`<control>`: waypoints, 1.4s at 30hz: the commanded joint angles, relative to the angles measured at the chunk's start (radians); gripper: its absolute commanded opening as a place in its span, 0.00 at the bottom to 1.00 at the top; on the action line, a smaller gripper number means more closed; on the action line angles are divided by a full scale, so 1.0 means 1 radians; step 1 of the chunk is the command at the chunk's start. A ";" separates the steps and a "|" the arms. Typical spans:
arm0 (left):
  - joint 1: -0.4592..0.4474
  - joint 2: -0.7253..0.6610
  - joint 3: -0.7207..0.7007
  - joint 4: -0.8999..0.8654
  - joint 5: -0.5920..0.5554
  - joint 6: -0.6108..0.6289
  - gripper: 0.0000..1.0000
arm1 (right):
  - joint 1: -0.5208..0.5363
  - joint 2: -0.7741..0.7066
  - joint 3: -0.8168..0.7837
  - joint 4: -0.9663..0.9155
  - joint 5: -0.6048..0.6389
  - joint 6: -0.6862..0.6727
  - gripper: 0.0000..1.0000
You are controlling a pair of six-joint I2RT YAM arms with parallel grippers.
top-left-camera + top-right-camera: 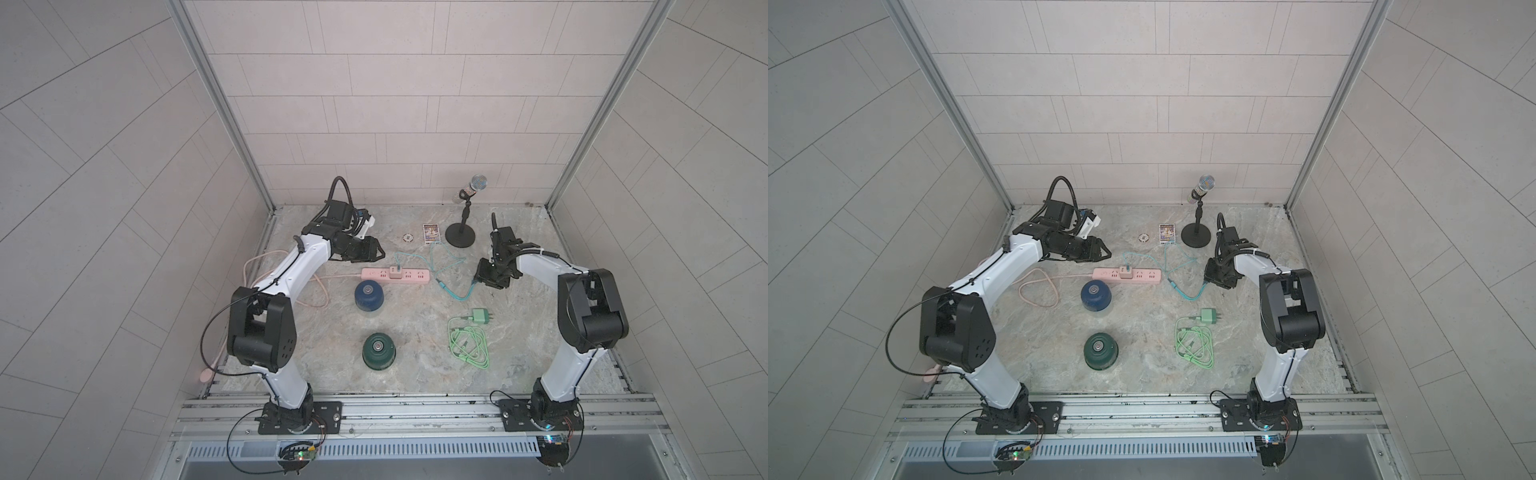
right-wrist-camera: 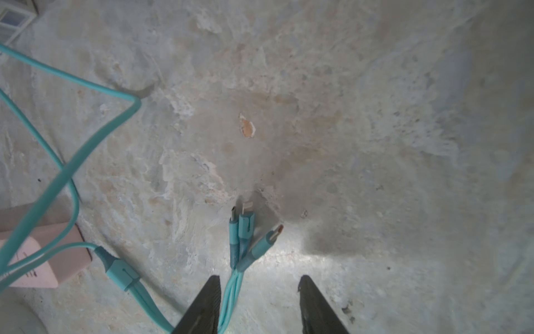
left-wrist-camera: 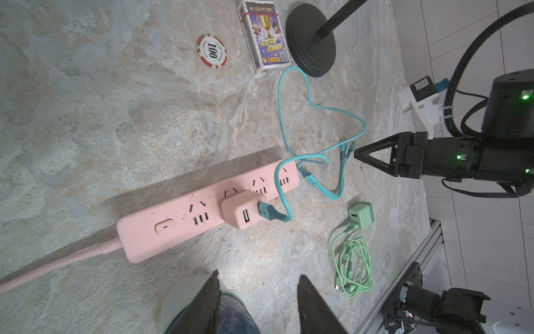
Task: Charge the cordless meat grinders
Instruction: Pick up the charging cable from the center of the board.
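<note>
The right hand [image 2: 260, 277] is spread around the teal cord [image 2: 231, 292]. It should pinch near the plugs [image 2: 245, 228], then carry them to the blue grinder [image 1: 369, 294].

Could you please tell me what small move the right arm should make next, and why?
Probably close the right gripper on the teal cable: its strands lie between the open jaws, just behind the connectors, and its other end is already plugged into the pink adapter.
</note>
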 commanded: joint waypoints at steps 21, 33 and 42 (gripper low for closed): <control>0.010 -0.036 -0.004 -0.003 0.001 -0.015 0.46 | 0.009 0.088 0.098 0.012 0.014 -0.003 0.15; 0.018 -0.043 0.030 -0.016 0.014 -0.023 0.46 | 0.018 -0.021 0.060 0.166 -0.203 -0.063 0.05; 0.019 -0.039 0.079 0.032 0.115 -0.097 0.45 | 0.049 -0.156 0.097 0.125 -0.204 -0.275 0.05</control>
